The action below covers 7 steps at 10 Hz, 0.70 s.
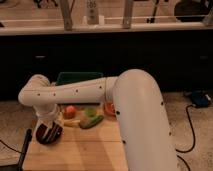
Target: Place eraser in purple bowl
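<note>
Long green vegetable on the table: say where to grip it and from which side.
Take the green vegetable across its narrow middle, from straight above. It lies flat on the table, long and slim, and a yellow piece crowds its left end. The gripper is down at the purple bowl, further left in view.

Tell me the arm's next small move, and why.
Probably let the eraser drop, if one is held: the gripper hangs right at the small glossy maroon-purple bowl near the wooden table's left edge. The eraser itself is hidden.
</note>
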### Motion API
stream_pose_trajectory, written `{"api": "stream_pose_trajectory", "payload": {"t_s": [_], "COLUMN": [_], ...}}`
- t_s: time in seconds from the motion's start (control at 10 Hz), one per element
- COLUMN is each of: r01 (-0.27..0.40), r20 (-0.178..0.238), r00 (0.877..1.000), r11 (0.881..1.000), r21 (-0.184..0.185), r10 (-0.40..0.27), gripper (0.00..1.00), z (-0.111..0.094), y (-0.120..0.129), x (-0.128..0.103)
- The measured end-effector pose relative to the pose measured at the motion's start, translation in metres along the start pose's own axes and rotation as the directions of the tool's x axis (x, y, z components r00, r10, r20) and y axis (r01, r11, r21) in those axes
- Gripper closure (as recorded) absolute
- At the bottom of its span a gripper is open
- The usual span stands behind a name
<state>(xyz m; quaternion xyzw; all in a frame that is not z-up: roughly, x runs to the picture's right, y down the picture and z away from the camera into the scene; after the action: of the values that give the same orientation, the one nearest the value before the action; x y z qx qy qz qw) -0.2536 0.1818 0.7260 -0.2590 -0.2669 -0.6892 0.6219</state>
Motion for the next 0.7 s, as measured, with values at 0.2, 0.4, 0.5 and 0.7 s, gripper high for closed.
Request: {"api": "stream_pose_trajectory", "payload": {"t_s": [0.2, 0.4, 0.5, 0.7], "r01": [0.002, 0.003, 0.003, 0.003], "r20": [0.003, 0.004, 0.004, 0.004], "r00": [1.0, 1.0, 1.0, 1.0], "r11": [1.0, 1.0, 1.0, 1.0], "r21": [0.0, 0.0, 0.0, 0.0], "r10": [-0.002, -0.003, -0.003, -0.003], "gripper": [0.55, 0.55, 0.55, 0.55], "z": [-0.0007, -0.0008, -0.0008, -0.0007], "y": [0.0009, 0.0007, 0.0008, 0.0008], "x": [0.0021, 0.0021, 0.0021, 0.0021]}}
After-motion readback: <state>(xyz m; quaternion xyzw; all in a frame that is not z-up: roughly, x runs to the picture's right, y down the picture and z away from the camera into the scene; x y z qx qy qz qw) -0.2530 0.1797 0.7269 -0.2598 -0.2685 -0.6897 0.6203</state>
